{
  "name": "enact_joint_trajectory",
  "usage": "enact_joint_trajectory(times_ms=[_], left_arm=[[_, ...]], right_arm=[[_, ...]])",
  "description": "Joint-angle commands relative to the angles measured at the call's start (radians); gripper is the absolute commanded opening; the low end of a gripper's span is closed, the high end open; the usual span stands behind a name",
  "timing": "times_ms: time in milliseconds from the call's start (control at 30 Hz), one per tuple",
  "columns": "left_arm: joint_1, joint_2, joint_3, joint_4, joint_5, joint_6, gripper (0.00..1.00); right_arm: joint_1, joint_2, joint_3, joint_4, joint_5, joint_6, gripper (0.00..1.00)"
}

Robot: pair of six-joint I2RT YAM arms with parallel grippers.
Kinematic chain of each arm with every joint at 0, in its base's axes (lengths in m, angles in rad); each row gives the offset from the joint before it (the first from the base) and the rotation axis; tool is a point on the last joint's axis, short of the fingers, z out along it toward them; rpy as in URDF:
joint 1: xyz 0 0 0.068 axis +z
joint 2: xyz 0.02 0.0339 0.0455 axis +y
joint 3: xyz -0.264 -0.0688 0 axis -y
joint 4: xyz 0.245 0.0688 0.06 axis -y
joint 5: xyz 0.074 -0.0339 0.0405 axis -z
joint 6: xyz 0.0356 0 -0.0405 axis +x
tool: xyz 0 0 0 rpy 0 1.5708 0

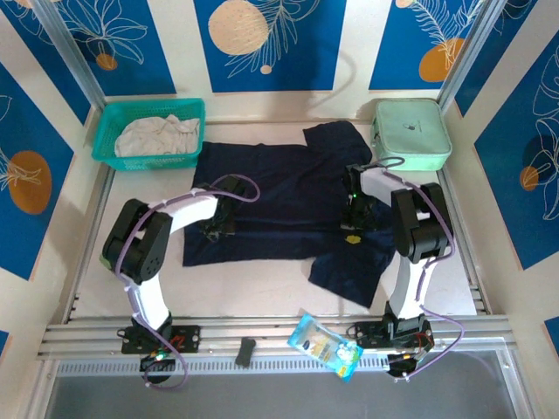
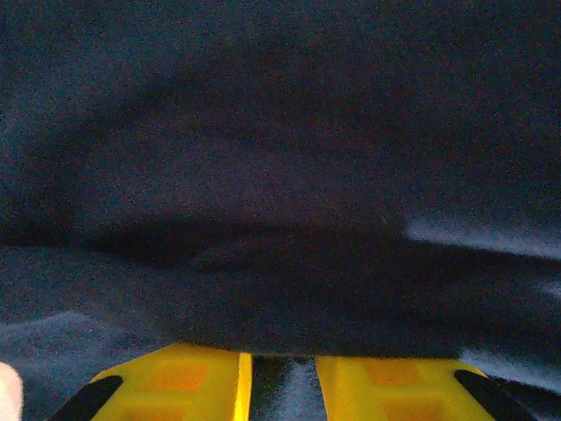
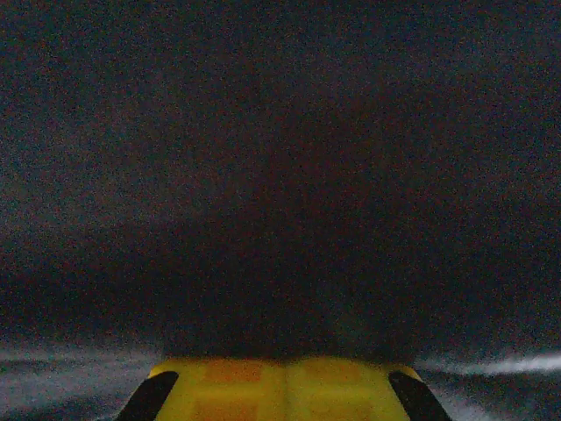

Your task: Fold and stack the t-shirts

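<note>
No legible text; tiny mark (image 1: 408, 128) on mint-green case (image 1: 428, 150) too small.

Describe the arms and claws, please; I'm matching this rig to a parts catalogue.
Both the left arm and right arm have white links joined by bulky black joint housings, with a lavender cable looping along each. The left claw and right claw have yellow fingers with black trim at the outer corners.

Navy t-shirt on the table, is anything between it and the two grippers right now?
Nothing visible does. The left gripper and right gripper are both down on the navy t-shirt, pressed into its cloth, with no other object between.
</note>
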Motion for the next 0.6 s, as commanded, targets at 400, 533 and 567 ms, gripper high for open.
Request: enact_joint_trajectory(times_ms=[400, 533, 567], left_arm=[[0.072, 0.134, 0.221, -0.08, -0.12, 0.097, 0.27], [0.067, 0.066, 0.245, -0.107, -0.091, 0.112, 0.28], [0.066, 0.046, 0.261, -0.122, -0.087, 0.121, 0.3]], right_arm=[[-0.061, 0.138, 0.215, 0.123, 0.032, -0.081, 0.0], [-0.053, 0.043, 0.225, 0.088, -0.022, -0.106, 0.0], [-0.052, 0.015, 0.239, 0.073, -0.035, -0.114, 0.0]])
